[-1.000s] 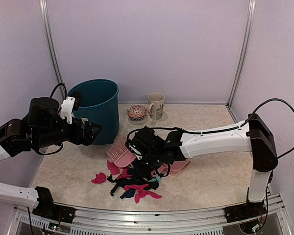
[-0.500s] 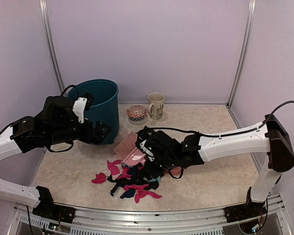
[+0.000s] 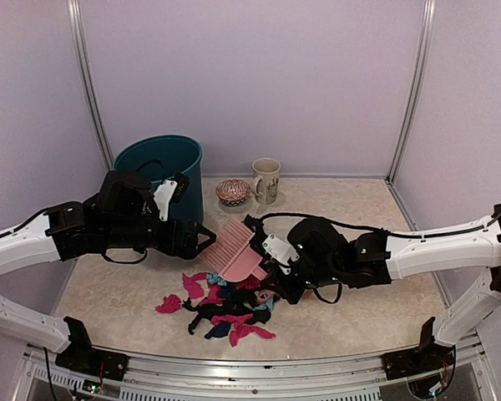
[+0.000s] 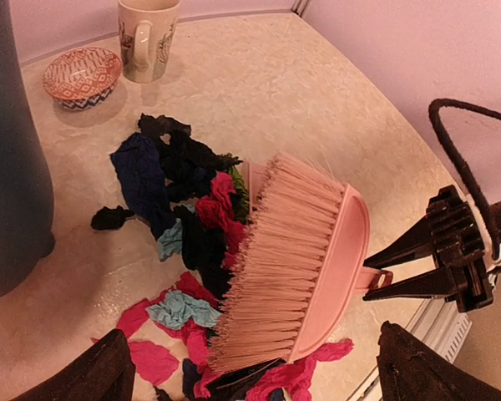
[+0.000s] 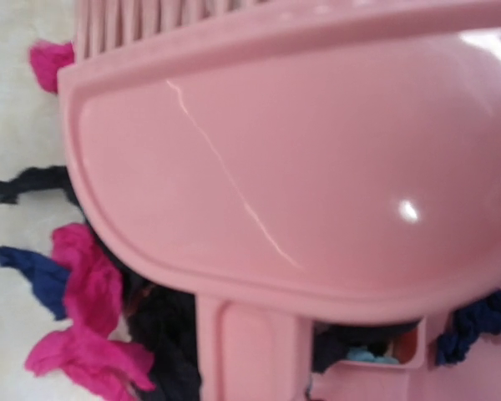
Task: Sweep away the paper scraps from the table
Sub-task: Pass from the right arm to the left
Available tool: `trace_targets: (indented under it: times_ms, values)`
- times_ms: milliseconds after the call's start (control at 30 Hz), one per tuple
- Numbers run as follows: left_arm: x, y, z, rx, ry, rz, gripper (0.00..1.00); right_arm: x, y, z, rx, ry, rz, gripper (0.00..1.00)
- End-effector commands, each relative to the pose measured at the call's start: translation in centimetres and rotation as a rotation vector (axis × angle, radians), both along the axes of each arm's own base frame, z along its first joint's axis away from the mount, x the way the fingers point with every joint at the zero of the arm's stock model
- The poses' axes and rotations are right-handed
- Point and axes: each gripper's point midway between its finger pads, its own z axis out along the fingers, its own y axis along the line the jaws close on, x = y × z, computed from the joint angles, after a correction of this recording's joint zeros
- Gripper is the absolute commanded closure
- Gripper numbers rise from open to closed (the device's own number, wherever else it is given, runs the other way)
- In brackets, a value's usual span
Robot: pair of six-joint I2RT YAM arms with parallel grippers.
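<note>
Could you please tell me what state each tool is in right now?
Left tool: open, holding nothing.
Right tool: closed on the pink brush handle.

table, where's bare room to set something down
Bare: the table right of the mug, behind the right arm, and the front-right strip by the rail. Crowded: paper scraps and brush centre, bin and bowl back left.

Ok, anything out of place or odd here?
Just the scraps, strewn in a loose heap on the table near its front edge, the brush in the right gripper tilted over them. Mug and bowl stand upright; nothing looks spilled or damaged.
</note>
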Motion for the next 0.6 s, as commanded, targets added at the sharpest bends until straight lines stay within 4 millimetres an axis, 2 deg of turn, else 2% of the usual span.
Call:
trace_targets:
  times_ms: [0,233,433,567]
  values:
    - [-1.2,-1.7,0.6,-0.09,0.002,-0.114,0.01,-0.9,0.0,3.9,0.117,-0.048,0.093,0.93]
    - [-3.0,-4.7,1.1,-0.213,0.061,-0.268,0.01,-2.7,-0.8,6.6,0.17,-0.056,0.174,0.92]
    - [-5.0,-6.1,2.5,-0.305,0.091,-0.424,0.01,-4.4,-1.5,9.5,0.23,-0.065,0.246,0.91]
    - [-5.4,-6.6,3.0,-0.343,0.114,-0.469,0.01,-5.0,-2.0,11.0,0.247,-0.078,0.274,0.91]
